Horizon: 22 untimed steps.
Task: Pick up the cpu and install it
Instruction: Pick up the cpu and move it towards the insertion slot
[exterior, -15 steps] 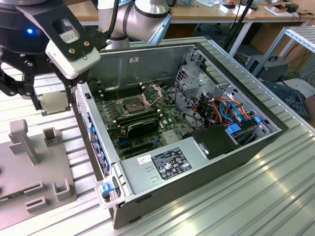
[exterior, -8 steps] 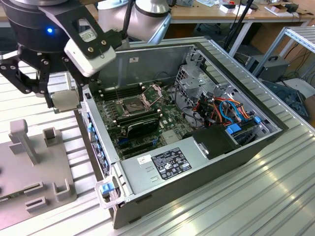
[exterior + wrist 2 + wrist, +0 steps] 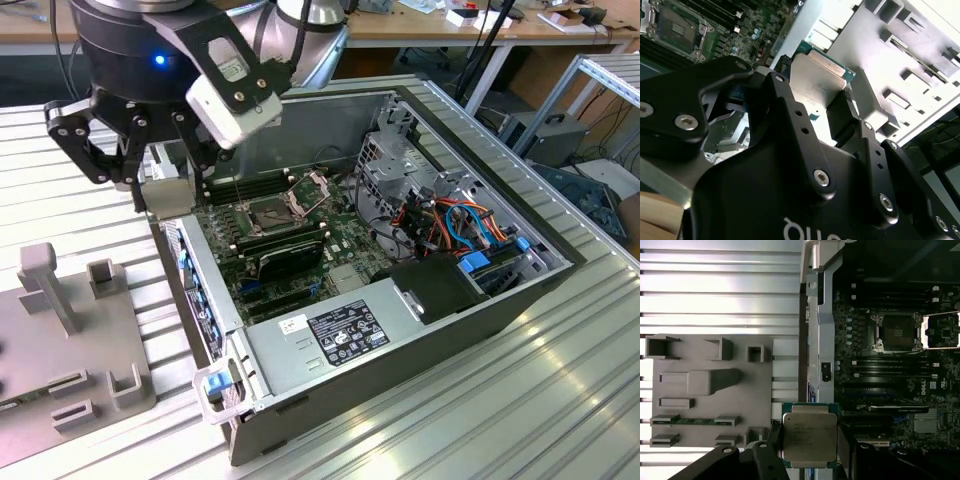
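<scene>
The cpu is held flat between the two black fingers of the gripper; the jaws are closed only as far as the chip's width, one pressed against each of two opposite edges, and the silver-grey top is seen in both wrist views; the chip is carried above the side wall of the open computer case, at the edge where the case meets the ribbed metal table; inside the case the motherboard is laid flat, and its cpu socket is seen bare, with the hinged metal frame swung open beside it; the socket is well apart from the held chip; just outside the case, on the table, a grey fixture plate is set, and a memory stick is lodged in one of its holders.
</scene>
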Available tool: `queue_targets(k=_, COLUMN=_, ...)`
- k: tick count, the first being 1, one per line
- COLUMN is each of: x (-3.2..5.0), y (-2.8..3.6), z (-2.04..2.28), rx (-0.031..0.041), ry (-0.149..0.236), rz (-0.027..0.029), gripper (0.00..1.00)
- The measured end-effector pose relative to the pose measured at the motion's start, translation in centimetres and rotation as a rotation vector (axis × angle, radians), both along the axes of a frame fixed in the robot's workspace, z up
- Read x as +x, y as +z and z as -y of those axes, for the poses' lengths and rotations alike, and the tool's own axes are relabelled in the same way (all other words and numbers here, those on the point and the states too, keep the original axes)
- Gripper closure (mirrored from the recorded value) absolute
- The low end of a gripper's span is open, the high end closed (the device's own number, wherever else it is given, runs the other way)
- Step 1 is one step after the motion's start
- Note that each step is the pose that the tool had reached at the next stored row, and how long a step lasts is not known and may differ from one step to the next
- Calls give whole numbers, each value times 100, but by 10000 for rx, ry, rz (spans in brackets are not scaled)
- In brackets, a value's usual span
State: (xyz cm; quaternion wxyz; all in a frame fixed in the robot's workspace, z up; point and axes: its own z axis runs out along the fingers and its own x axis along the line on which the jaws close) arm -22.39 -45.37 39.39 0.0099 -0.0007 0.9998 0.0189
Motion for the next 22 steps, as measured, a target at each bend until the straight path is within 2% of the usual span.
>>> queue_targets(k=13, x=518, y=1, z=6, rx=-1, ry=3, rz=-1, gripper=46)
queue_targets(k=22, x=827, y=0, z=8, rx=0, ry=2, rz=-1, gripper=46)
